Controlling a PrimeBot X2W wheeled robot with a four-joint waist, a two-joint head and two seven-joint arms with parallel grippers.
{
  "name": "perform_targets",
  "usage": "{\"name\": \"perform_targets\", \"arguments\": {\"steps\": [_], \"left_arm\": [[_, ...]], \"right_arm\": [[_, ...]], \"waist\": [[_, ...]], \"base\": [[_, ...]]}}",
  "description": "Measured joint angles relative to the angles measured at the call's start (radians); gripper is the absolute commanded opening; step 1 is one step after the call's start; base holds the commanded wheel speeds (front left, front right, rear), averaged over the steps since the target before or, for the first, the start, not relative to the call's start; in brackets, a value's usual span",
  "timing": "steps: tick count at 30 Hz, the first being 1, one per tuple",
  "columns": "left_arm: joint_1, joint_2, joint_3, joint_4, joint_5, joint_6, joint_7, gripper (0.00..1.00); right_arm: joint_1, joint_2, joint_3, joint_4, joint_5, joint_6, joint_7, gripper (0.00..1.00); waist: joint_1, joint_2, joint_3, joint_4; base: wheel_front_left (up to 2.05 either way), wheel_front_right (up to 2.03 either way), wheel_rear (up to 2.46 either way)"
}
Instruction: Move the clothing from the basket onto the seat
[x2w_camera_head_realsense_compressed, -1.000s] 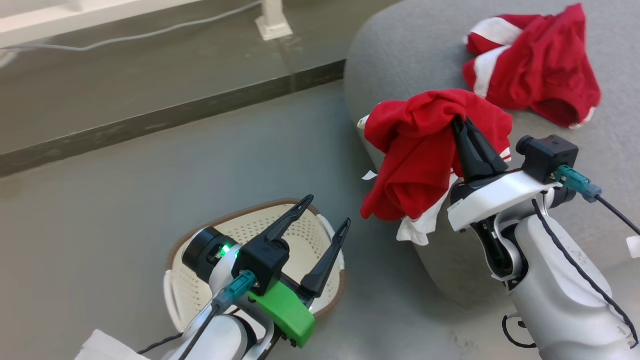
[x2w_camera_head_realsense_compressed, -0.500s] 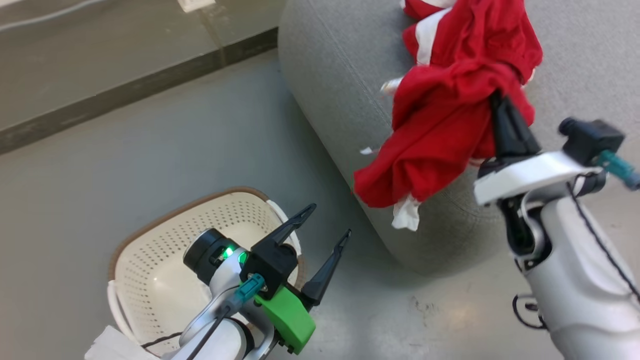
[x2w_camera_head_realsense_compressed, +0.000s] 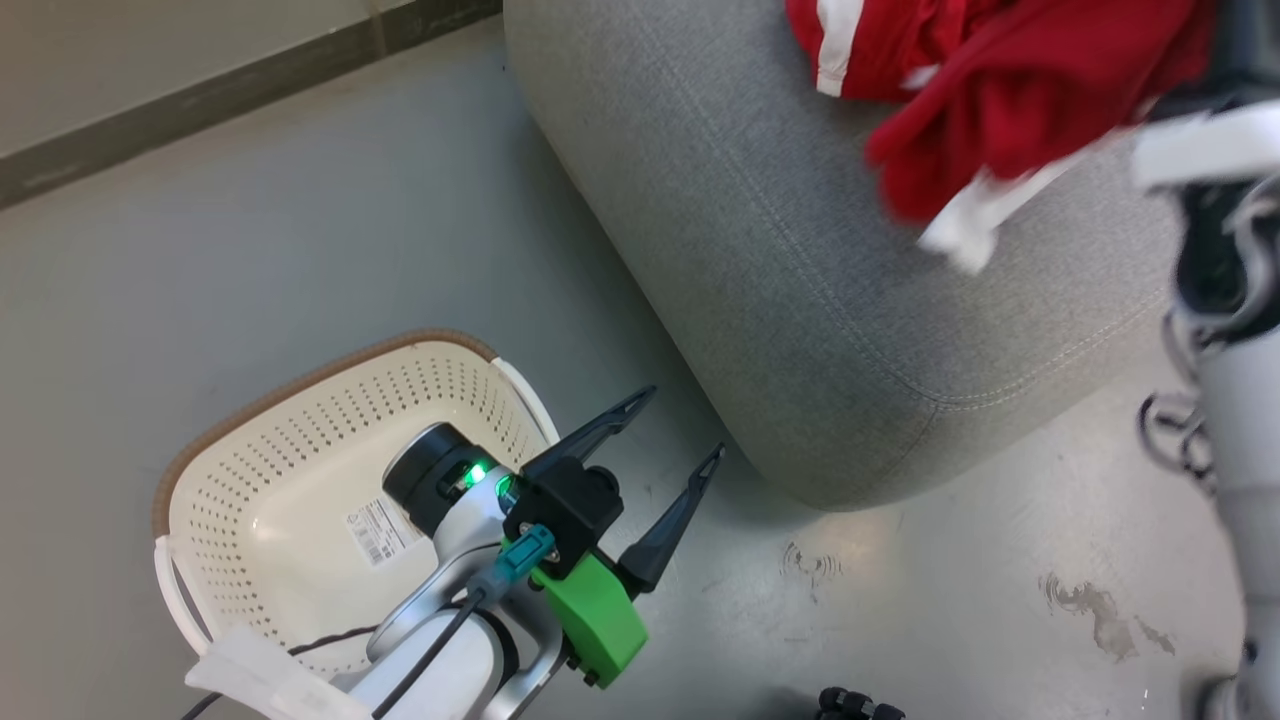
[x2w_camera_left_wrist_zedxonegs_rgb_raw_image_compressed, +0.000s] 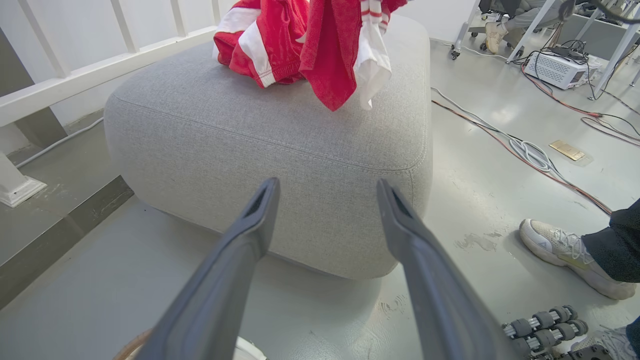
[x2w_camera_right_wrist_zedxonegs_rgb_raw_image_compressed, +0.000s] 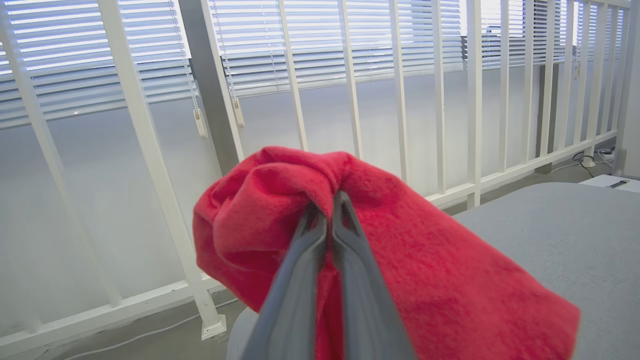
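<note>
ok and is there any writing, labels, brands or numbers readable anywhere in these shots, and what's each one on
label sticker on the inside bottom of the basket: printed lines and what looks like a barcode, too small to read.
No other words, brands, numbers or signs can be made out in these views.

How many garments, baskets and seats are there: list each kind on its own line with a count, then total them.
Garments: 2 (lying garment; held garment, pinched in the right gripper)
Baskets: 1 (basket)
Seats: 1 (seat)
Total: 4
</note>
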Motion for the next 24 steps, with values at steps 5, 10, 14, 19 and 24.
{"name": "perform_targets", "arguments": {"steps": [5,10,14,19,24], "left_arm": [[-0.025,-0.002,-0.011,-0.007,0.001,-0.008,0.01,1.0],[-0.041,-0.004,-0.021,-0.013,0.006,-0.009,0.016,1.0],[-0.059,-0.008,-0.024,-0.017,0.01,-0.01,0.02,1.0],[-0.087,-0.018,-0.024,-0.022,0.015,-0.017,0.02,1.0],[-0.11,-0.019,-0.024,-0.026,0.02,-0.017,0.02,1.0]], "right_arm": [[-0.111,-0.058,-0.051,0.017,0.001,0.0,-0.001,0.0],[-0.226,-0.109,-0.083,0.054,0.001,0.0,-0.001,0.0],[-0.272,-0.14,-0.095,0.086,0.001,0.0,-0.001,0.0],[-0.31,-0.183,-0.111,0.169,0.001,0.006,0.007,0.0],[-0.335,-0.202,-0.124,0.267,0.006,0.006,0.015,0.0]], "waist": [[0.0,0.0,0.032,0.015],[0.0,0.0,0.064,0.042],[0.0,0.0,0.086,0.06],[0.0,0.0,0.123,0.095],[0.0,0.0,0.173,0.134]], "base": [[0.0,0.0,0.0],[0.0,0.0,0.0],[0.0,0.0,0.0],[0.0,0.0,0.0],[0.0,0.0,0.0]]}}
